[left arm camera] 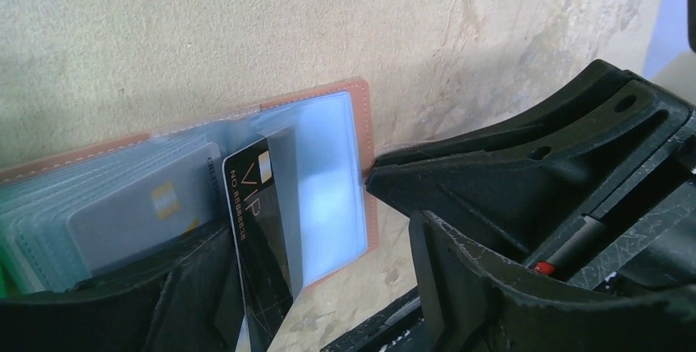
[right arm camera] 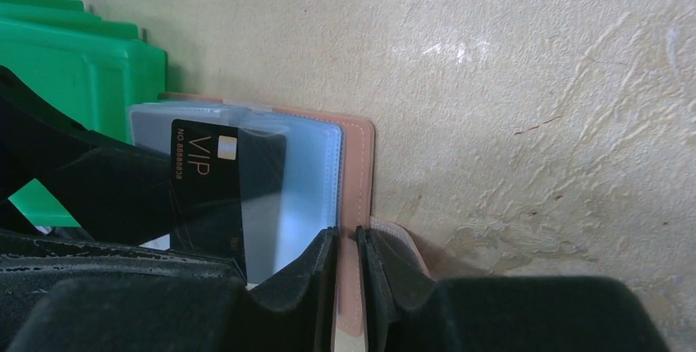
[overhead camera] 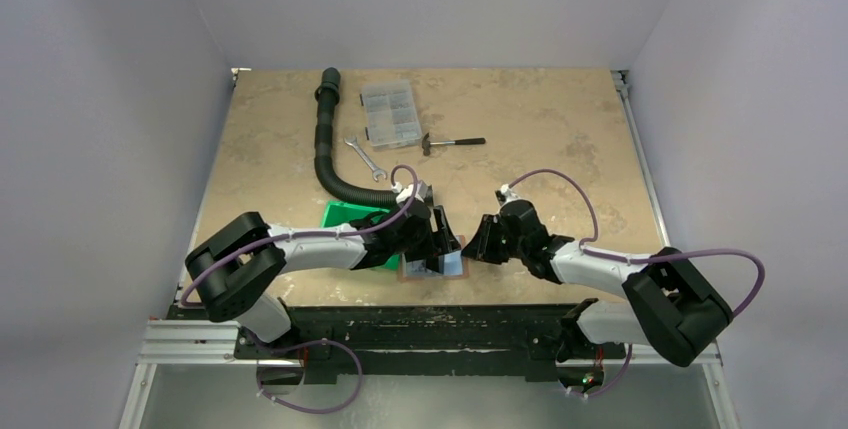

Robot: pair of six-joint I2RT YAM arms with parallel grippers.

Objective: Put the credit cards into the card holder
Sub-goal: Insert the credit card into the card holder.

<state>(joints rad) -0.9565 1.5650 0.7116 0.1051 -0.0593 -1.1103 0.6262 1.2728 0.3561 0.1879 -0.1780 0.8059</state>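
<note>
The card holder [left arm camera: 366,134] lies open on the table, reddish-brown cover down, grey-blue clear pockets up. A black VIP credit card [left arm camera: 261,221] stands partly slid into one pocket, its lower end sticking out. A grey card [left arm camera: 135,214] sits in another pocket. My left gripper [left arm camera: 295,217] is open around the black card, which rests near its left finger [left arm camera: 123,303]. My right gripper [right arm camera: 350,245] is shut on the holder's right cover edge [right arm camera: 358,155]. In the top view both grippers [overhead camera: 440,244] [overhead camera: 480,239] meet over the holder [overhead camera: 456,268] near the front edge.
A green plastic bin [overhead camera: 345,217] stands just left of the holder, under the left arm. Farther back lie a black corrugated hose [overhead camera: 325,149], a wrench [overhead camera: 365,157], a clear compartment box [overhead camera: 390,112] and a small hammer [overhead camera: 455,141].
</note>
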